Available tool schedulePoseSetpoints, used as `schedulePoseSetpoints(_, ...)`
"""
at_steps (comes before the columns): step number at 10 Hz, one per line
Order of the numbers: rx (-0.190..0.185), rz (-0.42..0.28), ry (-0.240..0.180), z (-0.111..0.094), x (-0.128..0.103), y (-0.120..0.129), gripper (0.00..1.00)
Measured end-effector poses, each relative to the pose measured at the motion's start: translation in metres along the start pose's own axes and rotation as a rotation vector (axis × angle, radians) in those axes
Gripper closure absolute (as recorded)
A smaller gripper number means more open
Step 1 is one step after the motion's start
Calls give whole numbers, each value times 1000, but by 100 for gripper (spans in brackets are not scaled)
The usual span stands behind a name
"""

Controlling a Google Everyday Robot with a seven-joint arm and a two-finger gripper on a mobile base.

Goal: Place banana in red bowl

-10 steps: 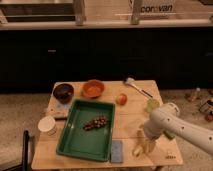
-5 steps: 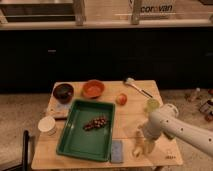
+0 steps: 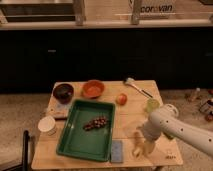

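The banana (image 3: 137, 143) is short and pale yellow. It lies on the wooden table (image 3: 130, 112) near the front right edge. My gripper (image 3: 143, 141) is at the end of the white arm, down at the banana. The red bowl (image 3: 93, 89) is round and orange-red. It stands at the back of the table, left of centre, well away from the gripper.
A green tray (image 3: 77, 140) holding a bunch of dark grapes (image 3: 95, 123) fills the middle. A dark bowl (image 3: 63, 92) stands at back left, a white cup (image 3: 47, 125) at left, an apple (image 3: 121, 99), a brush (image 3: 136, 86), a green cup (image 3: 152, 105) and a blue sponge (image 3: 117, 150) lie around.
The arm has turned slightly over the banana. Nothing else has moved.
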Motion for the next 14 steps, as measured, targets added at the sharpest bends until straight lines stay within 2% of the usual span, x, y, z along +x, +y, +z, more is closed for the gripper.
schedulePoseSetpoints(3,-4,-4,7,-1,1,1,65)
schedulePoseSetpoints(6,1,-11,-9,-4,2,1,96)
schedulePoseSetpoints(7,-2,-17,-14,-5,2,1,100)
schedulePoseSetpoints(11,23,-23,-20,-19,2,3,100)
schedulePoseSetpoints(14,75,-23,-22,-41,1,4,100)
